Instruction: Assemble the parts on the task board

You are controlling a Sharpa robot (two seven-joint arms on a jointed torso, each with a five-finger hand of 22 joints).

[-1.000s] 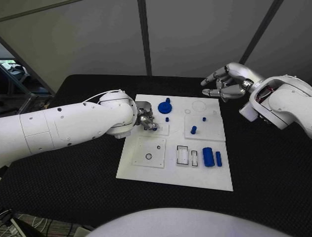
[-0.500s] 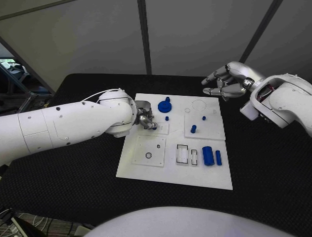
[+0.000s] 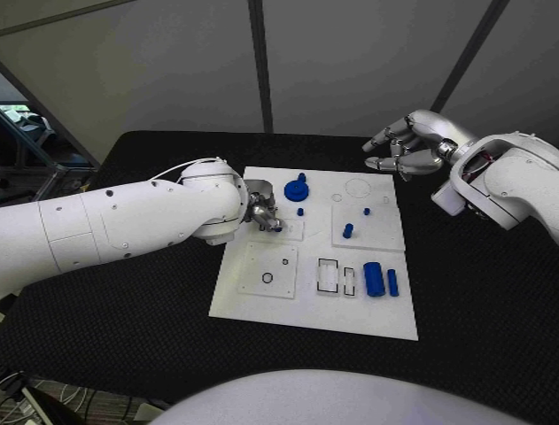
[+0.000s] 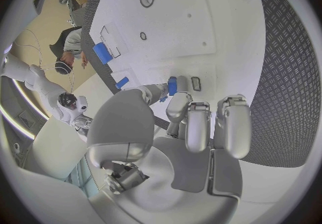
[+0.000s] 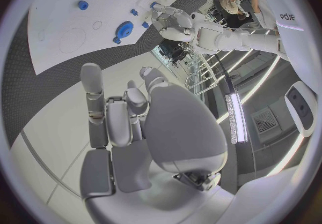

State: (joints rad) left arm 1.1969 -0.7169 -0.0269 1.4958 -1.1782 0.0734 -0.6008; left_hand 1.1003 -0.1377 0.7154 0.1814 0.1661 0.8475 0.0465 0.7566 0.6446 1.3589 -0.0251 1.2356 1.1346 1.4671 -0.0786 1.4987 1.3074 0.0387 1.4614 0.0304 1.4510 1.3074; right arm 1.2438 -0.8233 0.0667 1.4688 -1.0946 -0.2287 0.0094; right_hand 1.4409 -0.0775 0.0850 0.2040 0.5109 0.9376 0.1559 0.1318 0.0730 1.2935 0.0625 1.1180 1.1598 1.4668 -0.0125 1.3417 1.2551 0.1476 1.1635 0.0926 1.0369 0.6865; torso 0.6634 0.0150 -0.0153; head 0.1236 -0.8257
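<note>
While left hand (image 3: 261, 214) covers board (image 3: 307, 305), cylinder (image 3: 372, 280) apart

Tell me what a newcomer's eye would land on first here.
The white rectangular task board in the middle of the black table, scattered with small blue parts, the round blue knob-like piece at its far edge standing out. Then the silver left hand pinching a small blue part over the board, and the right hand hovering beyond the far corner.
</note>
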